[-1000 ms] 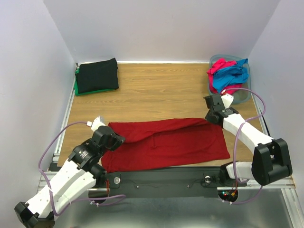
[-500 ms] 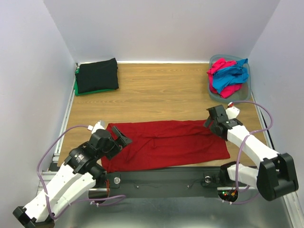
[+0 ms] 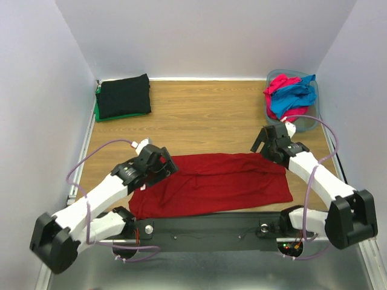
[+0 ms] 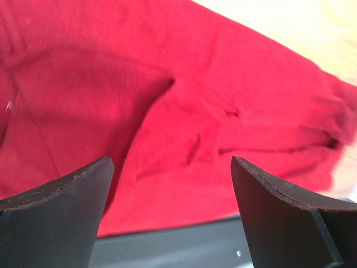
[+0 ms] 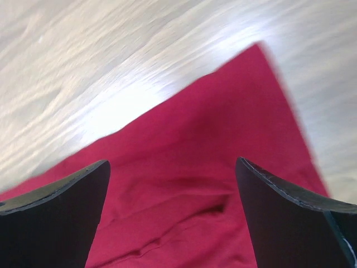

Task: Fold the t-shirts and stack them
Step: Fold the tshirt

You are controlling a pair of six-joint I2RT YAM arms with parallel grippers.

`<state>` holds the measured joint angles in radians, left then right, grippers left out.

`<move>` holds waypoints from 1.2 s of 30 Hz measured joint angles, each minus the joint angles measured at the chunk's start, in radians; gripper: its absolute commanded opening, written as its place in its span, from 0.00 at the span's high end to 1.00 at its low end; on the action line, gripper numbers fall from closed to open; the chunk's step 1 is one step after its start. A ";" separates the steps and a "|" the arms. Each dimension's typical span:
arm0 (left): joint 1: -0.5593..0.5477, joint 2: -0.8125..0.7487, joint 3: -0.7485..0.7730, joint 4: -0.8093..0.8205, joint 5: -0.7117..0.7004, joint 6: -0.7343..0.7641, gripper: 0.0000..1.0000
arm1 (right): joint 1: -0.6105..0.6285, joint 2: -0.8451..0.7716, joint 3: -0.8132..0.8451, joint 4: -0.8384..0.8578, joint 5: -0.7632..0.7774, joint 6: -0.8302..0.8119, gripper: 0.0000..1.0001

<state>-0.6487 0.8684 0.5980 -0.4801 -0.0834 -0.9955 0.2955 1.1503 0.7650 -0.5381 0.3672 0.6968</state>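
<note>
A dark red t-shirt [image 3: 217, 184] lies folded into a long band across the front of the table, with a few creases. My left gripper [image 3: 167, 164] hovers open over its left end, nothing between its fingers [image 4: 67, 206]. In the left wrist view the red cloth [image 4: 184, 100] fills the frame below the left gripper [image 4: 171, 162]. My right gripper [image 3: 265, 145] stands open above the shirt's far right corner. The right wrist view shows the right gripper [image 5: 172, 163] over that red corner [image 5: 212, 167]. A folded black t-shirt [image 3: 124, 95] rests on a green one [image 3: 97, 112] at the back left.
A grey-blue tub [image 3: 309, 122] at the back right holds crumpled bright pink [image 3: 279, 83] and blue [image 3: 296, 96] shirts. Bare wood [image 3: 205, 115] lies between the stack and the tub. A black rail [image 3: 205, 226] runs along the near edge.
Both grippers have opened and let go of the red shirt's edge. The shirt has settled flat. The left gripper has moved back and to the right; the right has shifted slightly.
</note>
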 measured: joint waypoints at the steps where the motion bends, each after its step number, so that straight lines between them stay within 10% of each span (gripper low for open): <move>1: 0.000 0.040 0.003 0.019 -0.004 0.004 0.02 | 0.000 0.023 0.000 0.023 -0.035 -0.012 0.00; 12: -0.041 0.222 -0.041 0.159 0.028 0.006 0.02 | 0.001 0.176 -0.083 0.101 -0.100 0.016 0.00; 27: -0.454 0.152 -0.069 0.211 0.075 -0.056 0.02 | 0.001 0.131 -0.115 0.105 -0.078 0.044 0.00; 36: -0.524 0.167 0.011 0.041 -0.032 -0.057 0.02 | 0.001 0.074 -0.140 0.105 -0.070 0.042 0.00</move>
<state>-1.1725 1.0351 0.6086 -0.4393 -0.1154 -1.0527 0.2962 1.2240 0.6250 -0.4328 0.2970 0.7391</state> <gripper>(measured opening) 0.985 0.998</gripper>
